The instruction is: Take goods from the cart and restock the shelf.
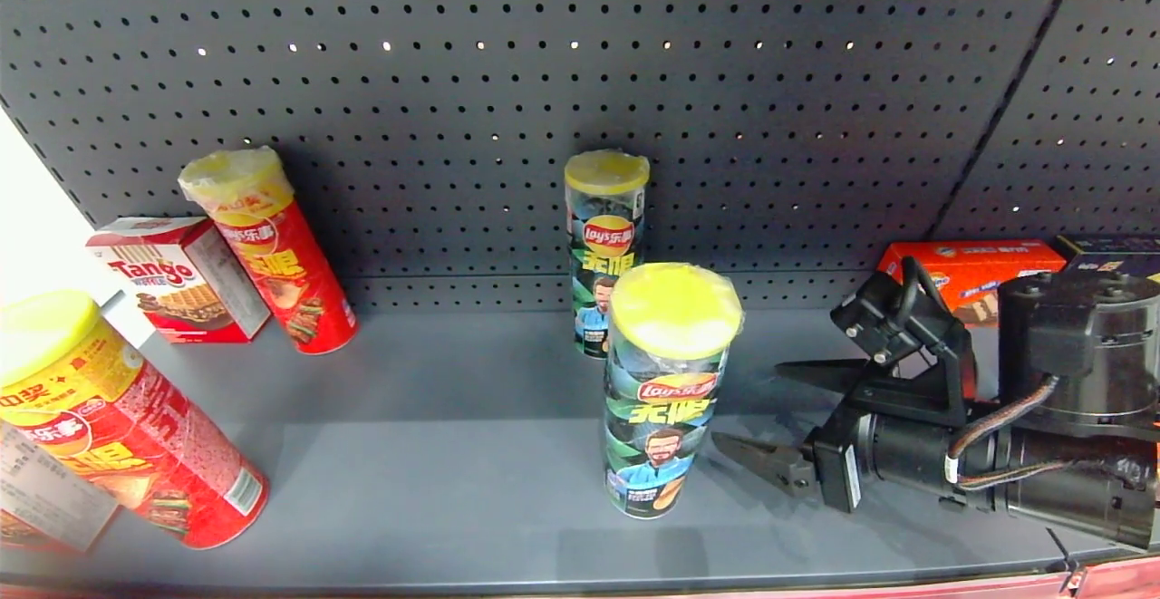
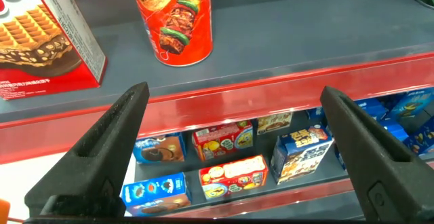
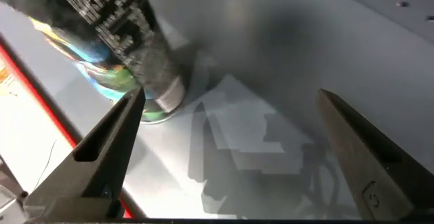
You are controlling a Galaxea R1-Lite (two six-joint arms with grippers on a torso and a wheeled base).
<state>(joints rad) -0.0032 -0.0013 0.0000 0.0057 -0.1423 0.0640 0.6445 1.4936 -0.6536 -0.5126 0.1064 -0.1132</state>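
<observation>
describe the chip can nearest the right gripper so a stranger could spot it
On the grey shelf, look at the middle, just left of the open right gripper. Two green cans with yellow lids stand there; it is the front can, nearer the edge than its twin.

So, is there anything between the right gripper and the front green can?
Nothing visible. The right gripper, open, is close beside the front green can, with only bare shelf between them. The rear green can stands farther back, out of the line.
</observation>
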